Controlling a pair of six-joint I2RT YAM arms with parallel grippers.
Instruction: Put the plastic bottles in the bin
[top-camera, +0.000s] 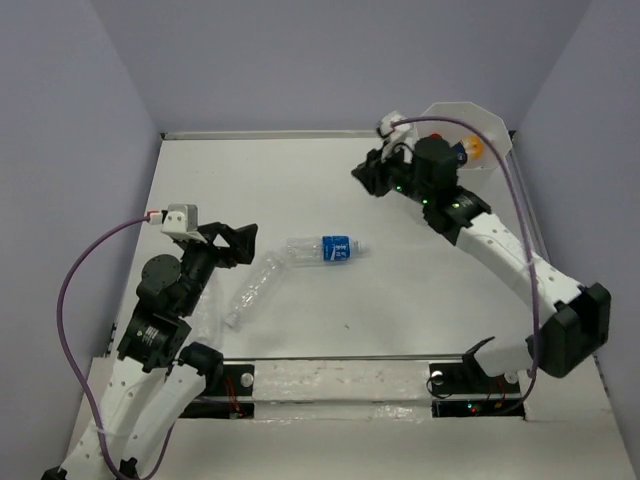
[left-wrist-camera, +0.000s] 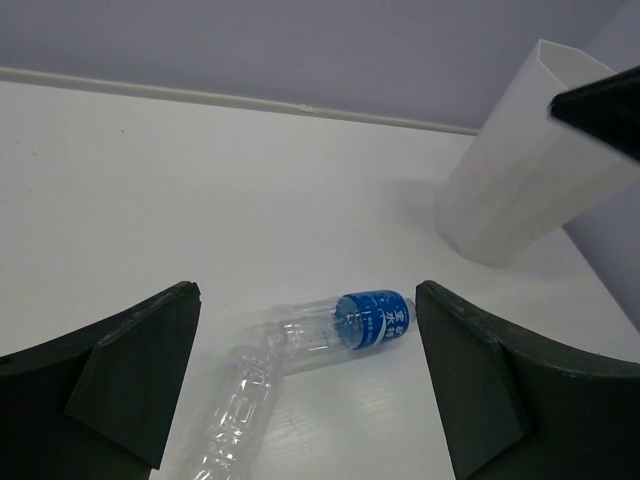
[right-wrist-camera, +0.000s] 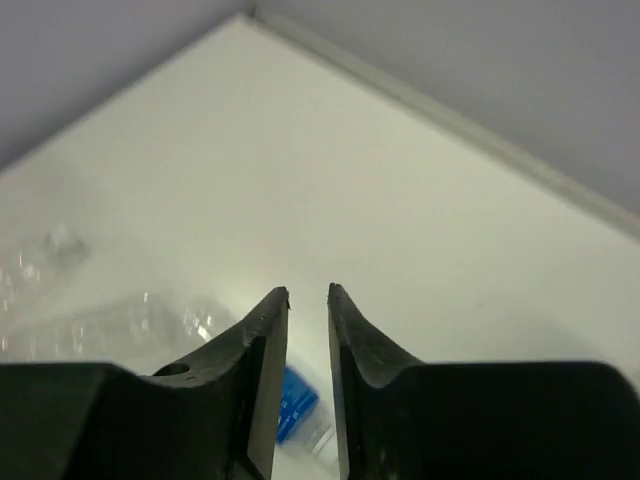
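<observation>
A clear bottle with a blue label (top-camera: 325, 250) lies on its side mid-table. It also shows in the left wrist view (left-wrist-camera: 345, 325) and between the fingers in the right wrist view (right-wrist-camera: 295, 405). A clear unlabelled bottle (top-camera: 250, 290) lies touching its base end (left-wrist-camera: 235, 410). The white bin (top-camera: 480, 108) stands at the far right corner (left-wrist-camera: 520, 160), with an orange-filled bottle (top-camera: 472, 148) inside. My left gripper (top-camera: 240, 247) is wide open and empty, above and left of the two bottles (left-wrist-camera: 307, 290). My right gripper (top-camera: 362, 175) hangs left of the bin, empty, its jaws a narrow slit apart (right-wrist-camera: 308, 290).
Something clear, perhaps another bottle (top-camera: 203, 318), lies beside the left arm. Grey walls enclose the white table on three sides. A taped rail (top-camera: 330, 380) runs along the near edge between the arm bases.
</observation>
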